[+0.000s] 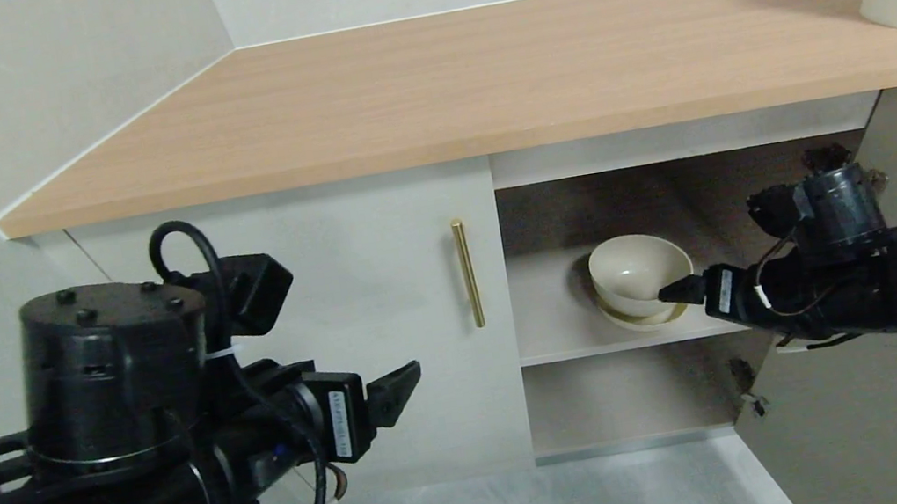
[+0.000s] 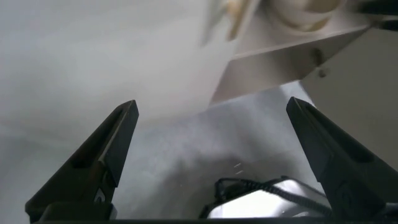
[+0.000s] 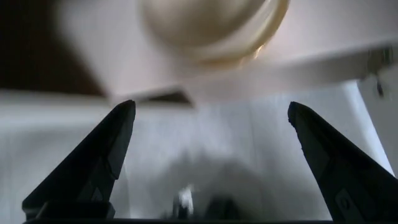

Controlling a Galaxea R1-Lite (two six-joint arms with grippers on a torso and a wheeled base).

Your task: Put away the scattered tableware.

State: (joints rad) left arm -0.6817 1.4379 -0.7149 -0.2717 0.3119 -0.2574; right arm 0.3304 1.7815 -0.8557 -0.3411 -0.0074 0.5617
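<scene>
Lower left, nearest: black left claw (image 1: 394,387) held level before the closed matte grey door (image 1: 305,247), spread wide, gripping nothing. Right of centre: right claw (image 1: 672,291) stretched into the open cupboard (image 1: 584,205), likewise wide and empty, tip just beside a glossy round cream bowl (image 1: 638,272) stacked on another cream dish (image 1: 632,320) on the upper shelf (image 1: 547,317). Centre: slim brass handle (image 1: 467,272). Top: smooth pale wood counter (image 1: 476,79)

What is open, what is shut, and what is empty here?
Left cupboard door: shut.
Right cupboard door: swung open.
Bowl: upright, empty, sitting on another dish on the shelf.
Left gripper: open, holding nothing.
Right gripper: open, holding nothing, close in front of the bowl.
</scene>
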